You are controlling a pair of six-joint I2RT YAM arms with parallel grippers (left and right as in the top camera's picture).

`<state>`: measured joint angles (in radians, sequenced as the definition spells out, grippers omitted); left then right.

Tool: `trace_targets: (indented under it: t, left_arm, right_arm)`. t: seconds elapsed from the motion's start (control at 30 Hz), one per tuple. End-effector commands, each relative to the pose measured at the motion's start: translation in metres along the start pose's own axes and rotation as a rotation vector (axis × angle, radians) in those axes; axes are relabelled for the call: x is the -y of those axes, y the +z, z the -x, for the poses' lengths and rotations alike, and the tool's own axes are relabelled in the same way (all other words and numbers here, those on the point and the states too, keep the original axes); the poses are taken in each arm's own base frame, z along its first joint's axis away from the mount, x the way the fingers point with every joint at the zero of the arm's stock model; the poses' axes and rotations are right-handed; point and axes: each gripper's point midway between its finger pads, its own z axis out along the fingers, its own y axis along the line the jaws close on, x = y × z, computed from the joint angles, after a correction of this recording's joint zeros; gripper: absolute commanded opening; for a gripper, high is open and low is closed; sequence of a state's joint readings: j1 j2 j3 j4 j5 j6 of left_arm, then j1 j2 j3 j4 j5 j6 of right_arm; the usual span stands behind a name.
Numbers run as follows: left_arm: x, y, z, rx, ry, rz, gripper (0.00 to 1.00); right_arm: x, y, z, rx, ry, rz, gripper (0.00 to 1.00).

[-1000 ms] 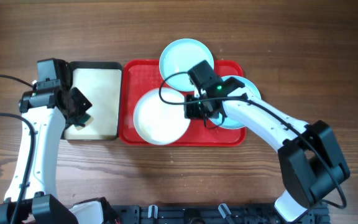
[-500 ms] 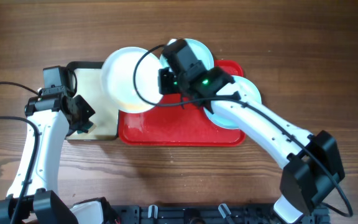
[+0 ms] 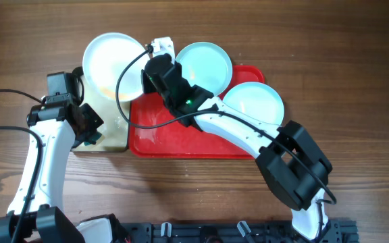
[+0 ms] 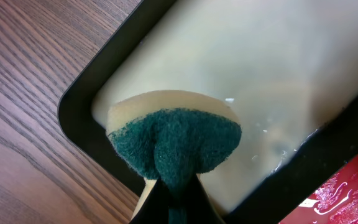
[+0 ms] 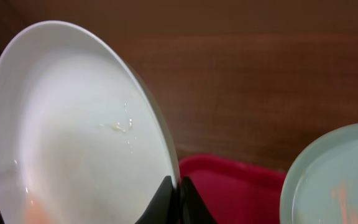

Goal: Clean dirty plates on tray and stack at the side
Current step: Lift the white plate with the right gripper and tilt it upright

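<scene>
My right gripper is shut on the rim of the white plate and holds it up over the cream tray's far end; the plate carries small smears. My left gripper is shut on a green and yellow sponge over the cream tray's near part. One pale blue plate rests on the red tray's far rim. The other pale blue plate lies at the tray's right end. The red tray floor is wet.
The black-rimmed cream tray stands left of the red tray, touching it; its black rim shows in the left wrist view. Bare wooden table lies all around. Cables run from both arms.
My right gripper has lifted the white plate off the red tray and carried it left, over the cream tray. My left arm has barely moved.
</scene>
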<state>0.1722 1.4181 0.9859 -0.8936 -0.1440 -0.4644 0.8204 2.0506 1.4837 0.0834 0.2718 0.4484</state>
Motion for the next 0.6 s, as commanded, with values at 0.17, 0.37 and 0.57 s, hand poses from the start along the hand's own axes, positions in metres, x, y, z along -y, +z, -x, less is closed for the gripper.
trace_targets:
  t: [0.17, 0.37, 0.57]
  left_arm:
    - [0.0, -0.002, 0.0, 0.008, 0.013, -0.009, 0.04]
    - [0.0, -0.002, 0.0, 0.007, 0.013, -0.01, 0.04]
    - [0.0, -0.002, 0.0, 0.008, 0.013, -0.01, 0.04]
  right_arm:
    - [-0.021, 0.004, 0.03, 0.168, -0.306, 0.013, 0.04]
    - [-0.036, -0.001, 0.038, 0.225, -0.495, 0.022, 0.04]
    - [-0.059, -0.012, 0.055, 0.335, -0.699, 0.026, 0.04]
